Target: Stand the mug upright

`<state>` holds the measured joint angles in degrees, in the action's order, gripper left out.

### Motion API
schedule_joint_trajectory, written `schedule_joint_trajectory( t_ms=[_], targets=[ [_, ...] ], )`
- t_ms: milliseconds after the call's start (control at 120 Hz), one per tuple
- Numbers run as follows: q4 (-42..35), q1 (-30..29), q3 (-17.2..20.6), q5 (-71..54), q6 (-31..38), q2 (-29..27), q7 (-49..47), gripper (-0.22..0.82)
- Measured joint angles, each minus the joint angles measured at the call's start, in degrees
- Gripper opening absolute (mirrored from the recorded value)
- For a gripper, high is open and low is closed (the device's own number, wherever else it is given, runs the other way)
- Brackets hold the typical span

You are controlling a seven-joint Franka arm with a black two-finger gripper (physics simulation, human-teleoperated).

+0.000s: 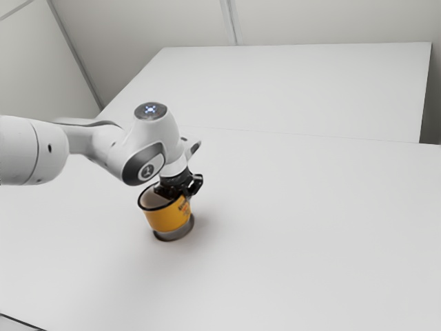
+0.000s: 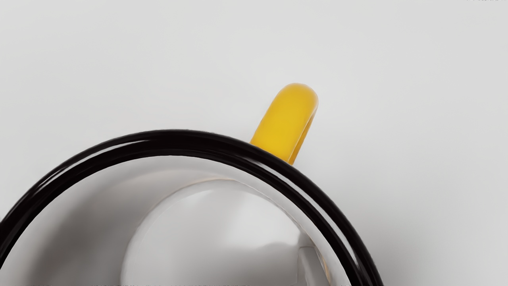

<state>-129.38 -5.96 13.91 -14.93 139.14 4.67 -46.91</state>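
In the exterior view, the black gripper (image 1: 180,187) is at the yellow mug's far rim, on the side toward the exterior view's right, and overlaps the opening. The mug (image 1: 165,219) has its black-rimmed mouth facing up and looks slightly leaned toward the exterior view's left; a dark grey band shows around its bottom. Looking down into it, the wrist view has the mug's black rim (image 2: 174,141), its pale inside and its yellow handle (image 2: 287,119) sticking out from the wall. Whether the gripper holds the wall cannot be made out.
The mug is over a wide white table (image 1: 296,241). Behind it is another white surface (image 1: 289,89), with pale walls beyond. The arm comes in from the exterior view's left, above the table. A dark edge line crosses the lower left corner there.
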Motion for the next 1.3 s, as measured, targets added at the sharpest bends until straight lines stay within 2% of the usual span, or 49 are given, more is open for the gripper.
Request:
schedule_joint_trajectory(
  t_ms=[433,567,817,908,1075,1300],
  targets=[
    [-0.4,-0.1,0.0,0.1,2.6,1.4,-6.2,-0.15],
    [-0.8,-0.1,0.0,1.1,3.0,1.4,-7.1,-0.01],
    [-1.0,-0.1,0.0,1.5,3.4,1.4,-8.5,0.33],
    [-1.0,-0.2,0.0,1.5,3.4,1.2,-8.8,0.43],
    [-1.3,-0.2,0.0,1.8,3.3,-1.3,-9.3,0.52],
    [-2.4,-0.3,0.1,2.1,2.6,-5.8,-10.0,0.58]
  ],
)
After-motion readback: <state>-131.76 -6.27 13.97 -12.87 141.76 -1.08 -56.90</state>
